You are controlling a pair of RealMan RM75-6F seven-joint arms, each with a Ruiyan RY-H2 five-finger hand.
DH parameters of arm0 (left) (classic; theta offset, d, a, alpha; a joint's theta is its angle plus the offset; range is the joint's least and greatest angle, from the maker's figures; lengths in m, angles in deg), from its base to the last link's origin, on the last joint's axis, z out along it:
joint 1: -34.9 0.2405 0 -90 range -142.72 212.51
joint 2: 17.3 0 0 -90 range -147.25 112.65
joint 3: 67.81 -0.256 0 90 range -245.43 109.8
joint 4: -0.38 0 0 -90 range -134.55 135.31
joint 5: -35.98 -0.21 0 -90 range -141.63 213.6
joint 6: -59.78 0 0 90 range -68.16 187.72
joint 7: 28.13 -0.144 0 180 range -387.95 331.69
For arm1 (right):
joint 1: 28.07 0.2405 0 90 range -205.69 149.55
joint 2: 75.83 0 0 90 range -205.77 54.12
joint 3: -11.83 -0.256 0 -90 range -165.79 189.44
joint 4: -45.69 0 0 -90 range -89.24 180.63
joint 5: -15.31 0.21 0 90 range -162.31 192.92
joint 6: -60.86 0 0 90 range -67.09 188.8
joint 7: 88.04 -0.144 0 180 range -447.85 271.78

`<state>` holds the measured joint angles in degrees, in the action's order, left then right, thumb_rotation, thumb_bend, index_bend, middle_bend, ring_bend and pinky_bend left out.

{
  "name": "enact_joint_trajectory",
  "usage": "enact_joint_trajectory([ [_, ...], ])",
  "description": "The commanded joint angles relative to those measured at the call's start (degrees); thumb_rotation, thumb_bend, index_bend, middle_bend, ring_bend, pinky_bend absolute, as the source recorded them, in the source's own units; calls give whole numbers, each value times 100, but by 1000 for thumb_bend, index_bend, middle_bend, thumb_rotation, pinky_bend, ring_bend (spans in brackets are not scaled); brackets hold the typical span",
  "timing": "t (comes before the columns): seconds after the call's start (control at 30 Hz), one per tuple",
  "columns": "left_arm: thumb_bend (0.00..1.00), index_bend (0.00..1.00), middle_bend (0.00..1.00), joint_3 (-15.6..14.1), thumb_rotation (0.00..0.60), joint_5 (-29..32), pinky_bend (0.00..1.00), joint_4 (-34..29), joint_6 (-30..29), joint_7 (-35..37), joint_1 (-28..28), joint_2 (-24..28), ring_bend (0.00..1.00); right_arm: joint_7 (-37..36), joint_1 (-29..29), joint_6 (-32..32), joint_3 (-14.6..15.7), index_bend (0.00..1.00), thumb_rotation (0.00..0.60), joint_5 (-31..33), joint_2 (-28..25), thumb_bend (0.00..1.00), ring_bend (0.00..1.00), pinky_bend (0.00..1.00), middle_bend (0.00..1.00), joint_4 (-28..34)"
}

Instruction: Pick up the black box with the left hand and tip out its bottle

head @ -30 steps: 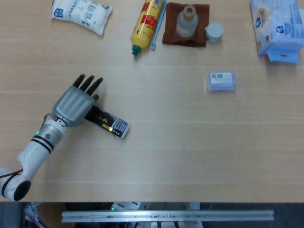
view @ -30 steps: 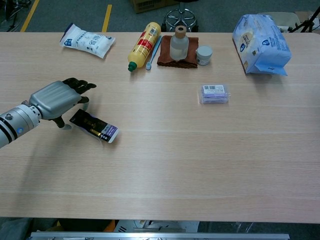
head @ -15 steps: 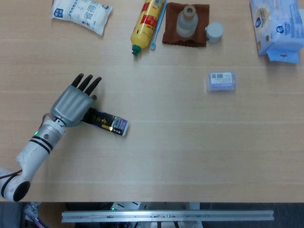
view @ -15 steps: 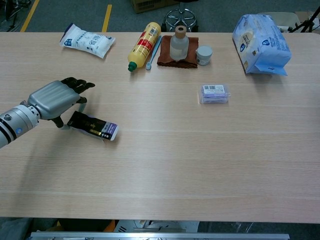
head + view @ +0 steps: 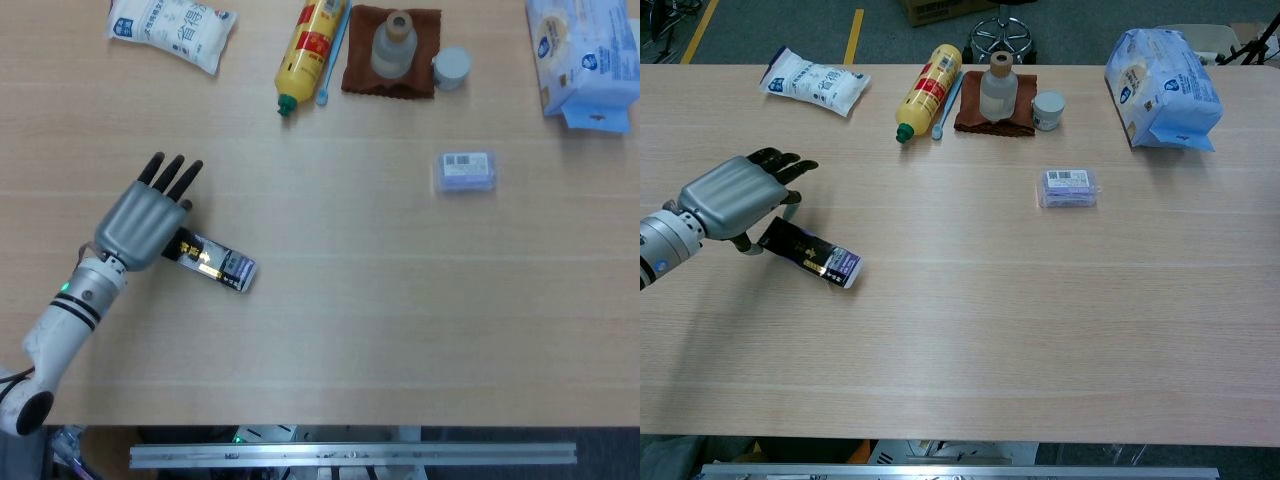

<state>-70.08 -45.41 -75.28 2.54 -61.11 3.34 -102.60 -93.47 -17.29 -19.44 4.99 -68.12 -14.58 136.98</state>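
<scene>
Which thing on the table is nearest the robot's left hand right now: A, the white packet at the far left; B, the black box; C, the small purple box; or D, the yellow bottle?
B: the black box lies with one end under the left hand, while the other three things lie well away from it.

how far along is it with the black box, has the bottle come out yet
Early stage. Done: the left robot hand has reached the black box and sits over its near end, apparently gripping it. In hand: the box looks tilted, its far end low at the table, so the lift is barely begun. Left: raising it clear and tipping it; no bottle shows outside the box. The right robot hand is out of view.
</scene>
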Motion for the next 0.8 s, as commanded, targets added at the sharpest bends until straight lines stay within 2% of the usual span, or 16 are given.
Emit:
enact_joint_trajectory([
  [0.03,31,604,0,-16,600,-8,94,-230,-172,-363,59,143,0,-9,-3,-15,-1,104,600,-14,2,206,30,159,96,-1],
  [0.37,30,607,0,-46,600,-305,94,-778,-882,-1781,224,491,0,-83,-28,-68,4,104,600,-48,25,206,30,159,95,-50],
  [0.5,31,607,0,-74,600,-625,95,-729,-1194,-2263,268,569,0,-104,-47,-102,9,104,600,-69,19,207,30,158,96,-60],
  [0.8,30,607,0,-80,600,-1255,135,-275,-1638,-2741,309,550,0,-95,-59,-129,6,104,600,-82,16,206,30,159,96,-42],
])
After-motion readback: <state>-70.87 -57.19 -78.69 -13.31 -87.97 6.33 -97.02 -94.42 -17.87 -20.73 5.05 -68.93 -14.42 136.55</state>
